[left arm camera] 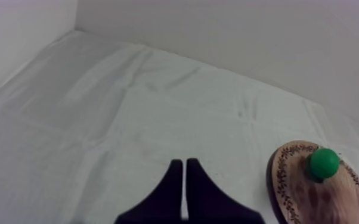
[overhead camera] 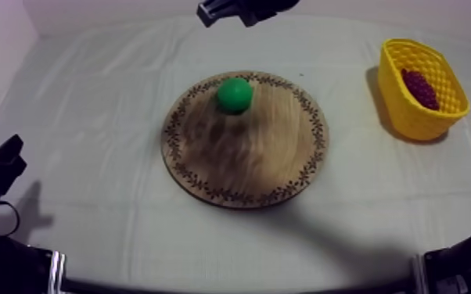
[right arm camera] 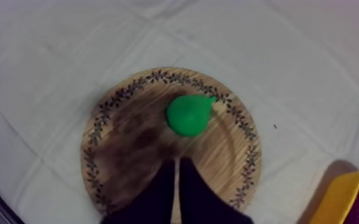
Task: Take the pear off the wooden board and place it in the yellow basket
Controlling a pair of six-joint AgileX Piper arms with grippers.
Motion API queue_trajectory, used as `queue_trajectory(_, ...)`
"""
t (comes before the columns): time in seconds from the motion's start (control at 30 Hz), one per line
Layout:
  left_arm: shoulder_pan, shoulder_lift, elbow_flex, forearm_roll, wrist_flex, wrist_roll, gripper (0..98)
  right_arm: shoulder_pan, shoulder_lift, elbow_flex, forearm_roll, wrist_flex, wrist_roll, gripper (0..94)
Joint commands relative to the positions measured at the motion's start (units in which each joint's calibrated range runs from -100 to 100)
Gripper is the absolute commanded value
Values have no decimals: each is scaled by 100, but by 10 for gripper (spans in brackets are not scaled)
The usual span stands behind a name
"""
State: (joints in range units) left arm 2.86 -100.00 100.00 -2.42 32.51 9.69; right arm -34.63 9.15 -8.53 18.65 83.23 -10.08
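A green pear lies on the far part of the round wooden board at the table's middle. The yellow basket stands at the far right with a bunch of dark grapes in it. My right arm comes in high beyond the board's far edge. In the right wrist view, my right gripper is shut on nothing, hanging over the board a little short of the pear. My left gripper is shut and empty, resting at the near left, far from the pear.
Bare cloth stretches left of the board and between the board and the basket. The basket's corner sits to one side of the board in the right wrist view. A wall closes the table's far side.
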Motion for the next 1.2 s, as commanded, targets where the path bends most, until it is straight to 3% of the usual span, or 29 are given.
queue_trajectory(0.0, 0, 0, 0, 0, -1, 1, 1, -14, 170, -280, 52, 244, -358, 4)
queue_trajectory(0.27, 0, 0, 0, 0, -1, 1, 1, -12, 845, -1059, 102, 840, -743, 4)
queue_trajectory(0.83, 0, 0, 0, 0, -1, 1, 1, 149, 1882, -2198, -105, 1401, -1000, 58)
queue_trajectory(1.0, 0, 0, 0, 0, -1, 1, 1, 214, 1995, -2254, -221, 1423, -1029, 214)
queue_trajectory(1.17, 0, 0, 0, 0, -1, 1, 1, 277, 2044, -2237, -381, 1438, -1034, 508)
